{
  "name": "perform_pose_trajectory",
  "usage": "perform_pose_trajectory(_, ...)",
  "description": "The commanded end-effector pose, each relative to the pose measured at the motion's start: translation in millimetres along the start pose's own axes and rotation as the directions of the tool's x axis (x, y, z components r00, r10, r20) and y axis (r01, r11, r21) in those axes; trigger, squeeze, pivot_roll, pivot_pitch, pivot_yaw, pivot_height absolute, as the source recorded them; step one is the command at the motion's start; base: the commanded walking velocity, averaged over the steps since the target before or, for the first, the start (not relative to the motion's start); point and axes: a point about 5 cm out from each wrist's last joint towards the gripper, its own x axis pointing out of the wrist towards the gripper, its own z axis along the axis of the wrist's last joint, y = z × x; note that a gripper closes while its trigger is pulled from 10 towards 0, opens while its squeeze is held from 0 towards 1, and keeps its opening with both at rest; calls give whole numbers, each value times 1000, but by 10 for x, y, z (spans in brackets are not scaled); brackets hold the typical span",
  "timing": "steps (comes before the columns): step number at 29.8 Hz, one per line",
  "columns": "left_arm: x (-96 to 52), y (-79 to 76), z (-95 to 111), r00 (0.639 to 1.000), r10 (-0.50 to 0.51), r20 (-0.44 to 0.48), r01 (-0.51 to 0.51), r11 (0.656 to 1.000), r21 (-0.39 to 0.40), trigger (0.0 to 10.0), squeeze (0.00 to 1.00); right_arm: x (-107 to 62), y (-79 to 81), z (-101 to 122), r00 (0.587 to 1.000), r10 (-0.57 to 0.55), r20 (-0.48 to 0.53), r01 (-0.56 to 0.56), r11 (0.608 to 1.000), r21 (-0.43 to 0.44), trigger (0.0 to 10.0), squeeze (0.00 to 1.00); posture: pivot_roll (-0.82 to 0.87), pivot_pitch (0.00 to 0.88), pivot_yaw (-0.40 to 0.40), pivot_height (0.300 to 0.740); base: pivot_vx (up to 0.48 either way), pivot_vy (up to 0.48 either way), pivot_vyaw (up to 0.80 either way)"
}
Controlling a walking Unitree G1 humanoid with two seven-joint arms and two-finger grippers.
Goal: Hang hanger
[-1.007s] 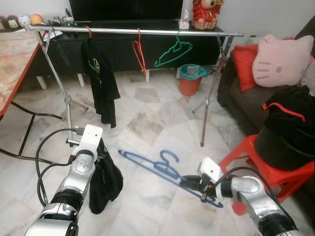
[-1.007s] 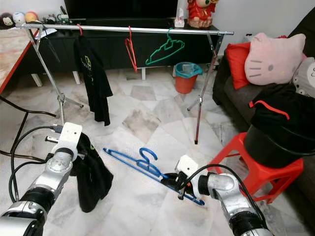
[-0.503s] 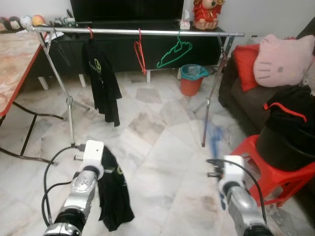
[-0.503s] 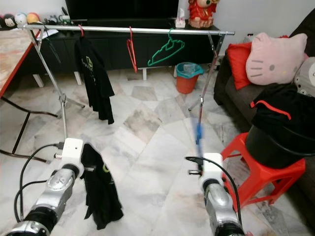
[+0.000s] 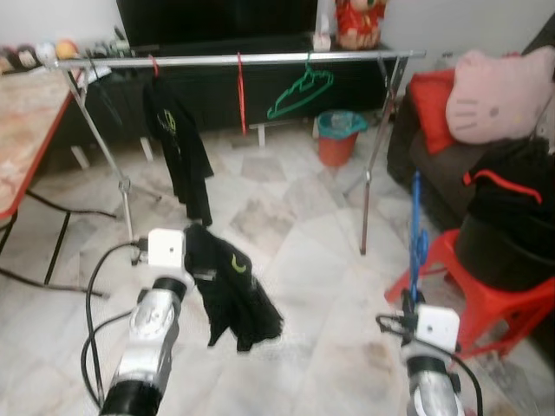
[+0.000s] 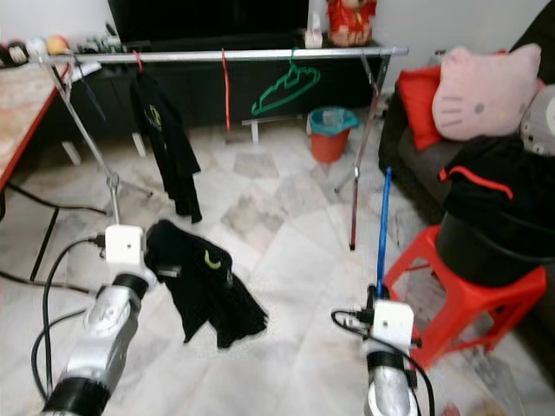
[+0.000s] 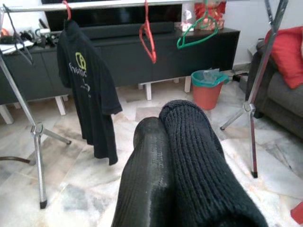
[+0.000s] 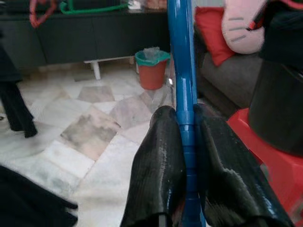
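My right gripper (image 8: 186, 124) is shut on a blue hanger (image 5: 415, 227), which stands upright above the gripper (image 5: 413, 301) in front of the red stool. Its fingers (image 8: 159, 161) pinch the hanger's straight bar. My left gripper (image 5: 192, 260) is shut on a black garment (image 5: 231, 288) with a yellow-green logo, which hangs off it above the floor. Its fingers (image 7: 147, 175) are pressed together with knit cloth over one. Across the back runs the silver clothes rail (image 5: 234, 59). On it hang a black T-shirt (image 5: 177, 143), a red hanger (image 5: 240, 91) and a green hanger (image 5: 300, 89).
The rack's legs (image 5: 368, 186) stand on the marble floor. An orange bin (image 5: 336, 137) sits behind the rack. At right are a red stool (image 5: 464, 290) bearing a black tub of clothes (image 5: 510, 230) and a sofa with a pink cushion (image 5: 501, 82). A table (image 5: 22, 130) is at left.
The blue hanger has swung from lying low across the floor to standing upright in my right gripper. My left gripper has lifted the black garment higher and forward. The camera shifted slightly.
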Motion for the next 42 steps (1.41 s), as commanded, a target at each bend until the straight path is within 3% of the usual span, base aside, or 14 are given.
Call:
perform_pose_trajectory(1,-36,6,10,1000,-8,8,8,1000,-8,10000,0,1,14,20,1000,7,14,-7,1000,-14,10000,0,-14,0,25,740,0,0,0)
perform_pose_trajectory(5,-172,55,-171,998,5,-70,-6,1000,-2,10000,0,34,-39,-33,997,-67,-31,67,998,-4,10000,0,-11,0,22,740,0,0,0)
perform_pose_trajectory(9,-190,71,-196,997,9,-82,-10,1000,-10,10000,0,69,9,9,999,-49,-16,49,999,-1,10000,0,-10,0,19,740,0,0,0)
perform_pose_trajectory(13,-156,61,-168,996,17,-85,-19,999,-30,10000,0,93,25,57,999,-47,-3,47,999,1,10000,0,-6,0,14,740,0,0,0)
perform_pose_trajectory(19,-163,63,-178,996,22,-91,-24,1000,-18,10000,0,84,55,57,1000,-14,-1,14,1000,-8,10000,0,-7,0,7,740,0,349,0)
perform_pose_trajectory(27,-143,112,-152,995,38,-88,-40,999,-19,10000,0,97,84,45,1000,-9,-9,9,1000,-7,10000,0,-7,0,15,740,0,378,598)
perform_pose_trajectory(42,-76,184,-93,995,57,-81,-57,998,1,10000,0,220,174,15,998,47,-49,-47,999,4,10000,0,17,0,10,740,0,387,0)
